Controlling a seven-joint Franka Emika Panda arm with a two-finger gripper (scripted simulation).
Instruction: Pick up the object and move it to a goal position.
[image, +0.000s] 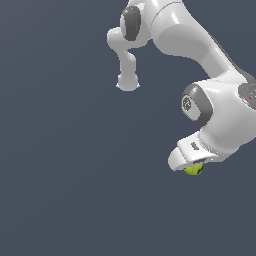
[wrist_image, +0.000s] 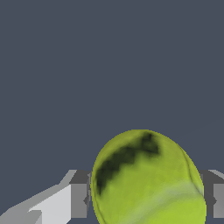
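Small yellow-green ball (wrist_image: 146, 179) with a dark smudge on its skin, sitting right between the two grey fingers (wrist_image: 78, 194) in the wrist view. One finger touching each side of it, so squeezed shut on the ball and not wide apart. Held that way most likely to stop it rolling or dropping while being carried.

In the exterior view, just a bit of the ball (image: 193, 169) peeking out under the white gripper (image: 192, 165), much smaller than the gripper. Rest of it hidden by the hand. Sits low on the exterior view's right, with the big white Panda arm (image: 200, 55) bending down to it from the top.

All around, only plain dark grey-blue floor (image: 65, 175). No edges or corners to be seen, so hard to say where on it the ball is. Can't tell if the ball rests on the floor or hangs a little above it.

No mark for the goal spot to be seen anywhere. Best guess: grabbing part done, carrying part yet to finish. Biggest worry: round ball slipping out if the squeeze is too soft
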